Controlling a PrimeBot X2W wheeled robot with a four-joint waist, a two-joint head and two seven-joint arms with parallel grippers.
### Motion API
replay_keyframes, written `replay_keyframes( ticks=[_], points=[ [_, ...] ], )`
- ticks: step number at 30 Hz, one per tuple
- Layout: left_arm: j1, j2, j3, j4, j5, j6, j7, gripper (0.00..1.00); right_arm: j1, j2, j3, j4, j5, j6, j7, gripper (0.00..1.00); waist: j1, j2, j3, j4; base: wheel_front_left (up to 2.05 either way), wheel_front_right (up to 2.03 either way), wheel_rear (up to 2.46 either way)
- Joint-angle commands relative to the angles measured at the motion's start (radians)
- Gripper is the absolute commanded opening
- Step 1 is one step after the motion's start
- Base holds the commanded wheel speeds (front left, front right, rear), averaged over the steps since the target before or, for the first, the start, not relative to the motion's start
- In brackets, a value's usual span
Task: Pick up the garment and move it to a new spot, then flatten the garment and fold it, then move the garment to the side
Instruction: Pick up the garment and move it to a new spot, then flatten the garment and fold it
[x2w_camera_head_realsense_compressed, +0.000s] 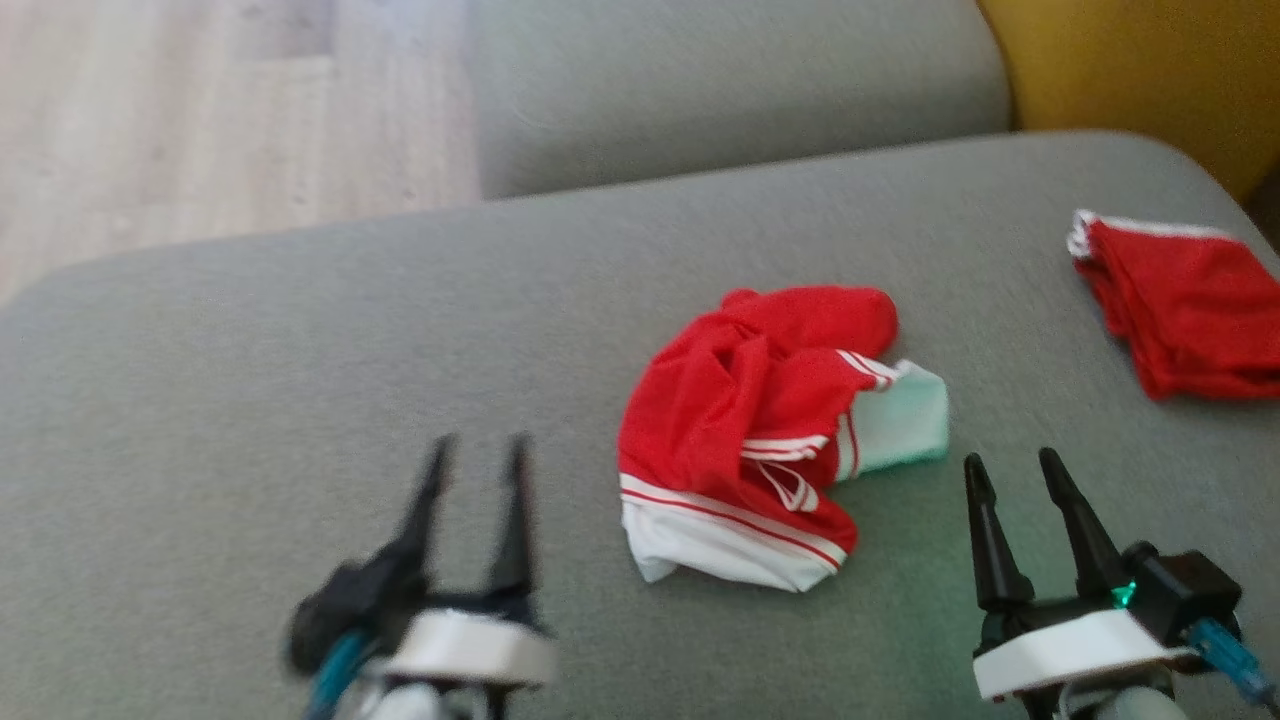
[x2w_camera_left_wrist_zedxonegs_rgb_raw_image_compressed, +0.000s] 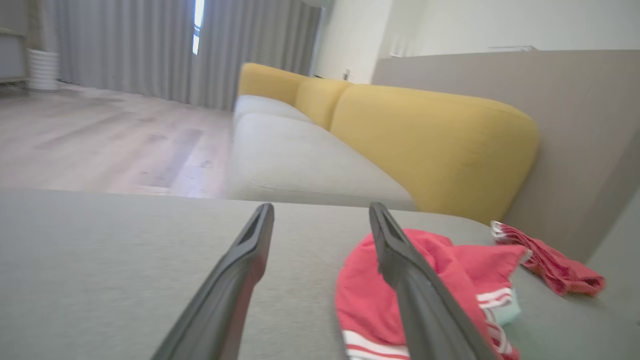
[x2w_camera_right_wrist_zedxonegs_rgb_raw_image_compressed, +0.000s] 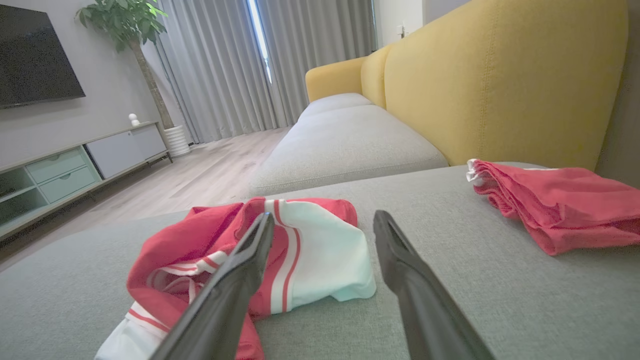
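A crumpled red garment (x2w_camera_head_realsense_compressed: 770, 430) with white stripes and a white hem lies in a heap on the grey sofa seat (x2w_camera_head_realsense_compressed: 300, 380). It also appears in the left wrist view as the garment (x2w_camera_left_wrist_zedxonegs_rgb_raw_image_compressed: 450, 280) and in the right wrist view as the garment (x2w_camera_right_wrist_zedxonegs_rgb_raw_image_compressed: 280, 255). To the heap's left hovers my left gripper (x2w_camera_head_realsense_compressed: 478, 445), open and empty, its picture blurred. My right gripper (x2w_camera_head_realsense_compressed: 1010, 462) stands open and empty just right of the heap. In the wrist views the left gripper (x2w_camera_left_wrist_zedxonegs_rgb_raw_image_compressed: 320, 207) and right gripper (x2w_camera_right_wrist_zedxonegs_rgb_raw_image_compressed: 322, 215) show spread fingers with nothing between them.
A second red garment (x2w_camera_head_realsense_compressed: 1180, 300), folded, lies at the seat's far right near the yellow backrest (x2w_camera_head_realsense_compressed: 1150, 70). Another grey cushion (x2w_camera_head_realsense_compressed: 720, 80) sits beyond. Wooden floor (x2w_camera_head_realsense_compressed: 200, 120) drops off past the seat's far left edge. A TV cabinet (x2w_camera_right_wrist_zedxonegs_rgb_raw_image_compressed: 75, 165) stands across the room.
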Motion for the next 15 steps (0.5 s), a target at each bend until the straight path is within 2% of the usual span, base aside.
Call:
replay_keyframes(
  ticks=[1,6,15],
  points=[
    [0.019,0.004,0.089,-0.076,0.036,0.017,-0.009,1.00,-0.009,0.004,0.010,-0.027,-0.011,0.004,-0.006,1.00,0.0002,0.0000,-0.046,0.043,0.00,0.00,0.00],
    [0.165,-0.003,0.232,-0.202,0.168,0.031,-0.009,1.00,0.034,0.017,0.002,-0.014,-0.055,0.004,-0.006,1.00,0.0002,0.0000,-0.085,0.058,0.00,0.00,0.00],
    [0.336,-0.003,0.260,-0.195,0.344,0.050,-0.009,1.00,0.100,0.032,-0.005,-0.022,-0.115,0.004,-0.006,1.00,0.0002,0.0000,-0.128,0.069,0.00,0.00,0.00]
  ],
)
